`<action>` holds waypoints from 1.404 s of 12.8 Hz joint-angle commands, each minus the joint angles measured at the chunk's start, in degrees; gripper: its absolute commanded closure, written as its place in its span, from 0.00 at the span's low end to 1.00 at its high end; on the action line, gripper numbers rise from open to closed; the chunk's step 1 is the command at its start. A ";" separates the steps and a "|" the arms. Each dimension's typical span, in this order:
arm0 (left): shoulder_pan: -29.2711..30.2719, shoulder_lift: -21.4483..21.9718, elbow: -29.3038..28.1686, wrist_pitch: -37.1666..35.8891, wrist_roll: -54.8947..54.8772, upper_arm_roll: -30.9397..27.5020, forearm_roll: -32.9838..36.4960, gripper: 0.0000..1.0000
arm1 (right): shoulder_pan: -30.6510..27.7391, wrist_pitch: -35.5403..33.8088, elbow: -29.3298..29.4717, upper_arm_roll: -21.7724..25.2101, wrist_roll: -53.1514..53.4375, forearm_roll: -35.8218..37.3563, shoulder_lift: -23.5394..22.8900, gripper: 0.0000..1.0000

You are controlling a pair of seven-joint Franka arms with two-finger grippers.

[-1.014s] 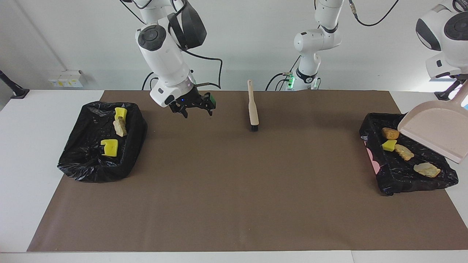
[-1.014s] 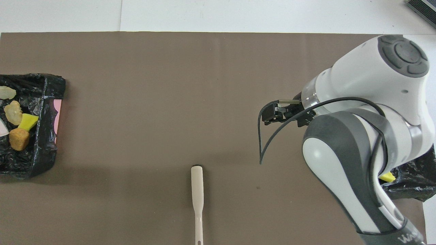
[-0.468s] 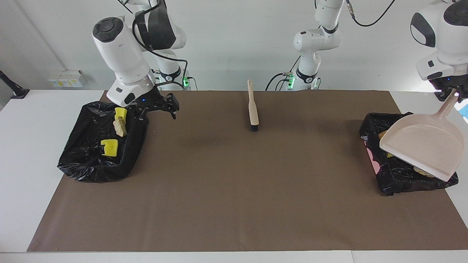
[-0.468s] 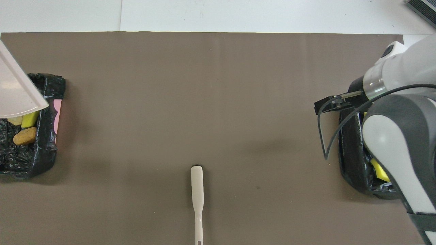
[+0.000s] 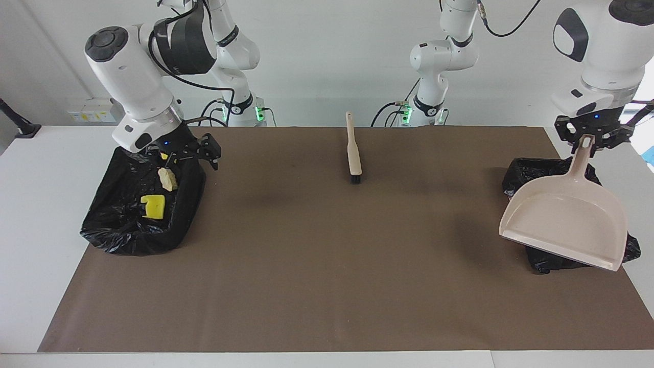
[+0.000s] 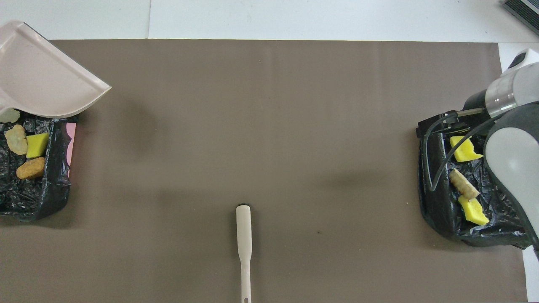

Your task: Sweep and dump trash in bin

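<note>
Left gripper [image 5: 587,138] is up over the bin [image 5: 526,171] at the left arm's end of the table, fingers clamped on the handle of the beige dustpan [image 5: 564,220], which hangs scoop-down and tilted, covering most of that bin in the facing view. In the overhead view you can see what's in that bin [image 6: 50,198] w/ the dustpan [image 6: 42,80] over its farther part: a yellow sponge piece [image 6: 37,144], a pale crumbly lump [image 6: 15,139], a brown bread lump [image 6: 30,168] and one more pale bit [image 6: 8,115] peeking out at the pan's edge. None of that trash is touching the fingers, it's all lying down in the black bag below the pan. Right gripper [image 5: 196,153] sits over the rim of the other bin [image 5: 117,230] at the right arm's end, at the corner farthest from the robots and toward the table's middle; fingers look spread apart w/ nothing between them. In that bin, the overhead view shows 2 yellow sponge chunks [image 6: 463,149] [image 6: 473,210] and a tan bread stick [image 6: 463,187] between them; the sponge chunk farthest from the robots lies just beside and below the fingers, not in them. The brush [image 5: 352,148] lies flat on the brown mat [image 5: 327,266] mid-table, close to the robots' edge, bristle end pointing away from them, well apart from both grippers.
</note>
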State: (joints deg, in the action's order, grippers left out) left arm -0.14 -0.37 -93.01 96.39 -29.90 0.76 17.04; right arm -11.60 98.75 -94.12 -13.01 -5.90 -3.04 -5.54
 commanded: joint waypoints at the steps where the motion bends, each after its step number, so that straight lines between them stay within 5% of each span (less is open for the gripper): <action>1: -5.20 3.96 -4.62 -1.11 12.37 -0.68 -6.65 1.00 | -0.53 -2.25 0.43 -0.18 -0.61 5.48 0.35 0.00; 5: -15.39 5.20 -9.38 0.29 28.45 -0.68 -14.56 1.00 | 1.48 -7.87 5.08 3.32 0.70 6.30 0.00 0.00; 9: -22.60 3.54 -12.27 6.94 39.19 -0.68 -20.38 1.00 | 13.16 -9.71 5.26 16.67 2.12 4.28 0.44 0.00; 14: -30.16 -1.20 -15.96 18.02 47.38 -0.68 -24.25 1.00 | 12.92 -10.25 0.97 17.84 7.57 2.60 5.27 0.00; 18: -37.81 -11.22 -16.06 29.37 57.23 -0.68 -24.25 1.00 | 12.92 -9.98 -0.89 17.84 7.30 1.46 6.50 0.00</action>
State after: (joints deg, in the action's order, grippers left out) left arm -35.27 -8.78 -109.40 122.29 25.21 1.26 -6.40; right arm 1.32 88.46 -92.79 4.62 0.65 -0.16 -0.80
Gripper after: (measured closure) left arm 0.674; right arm 0.000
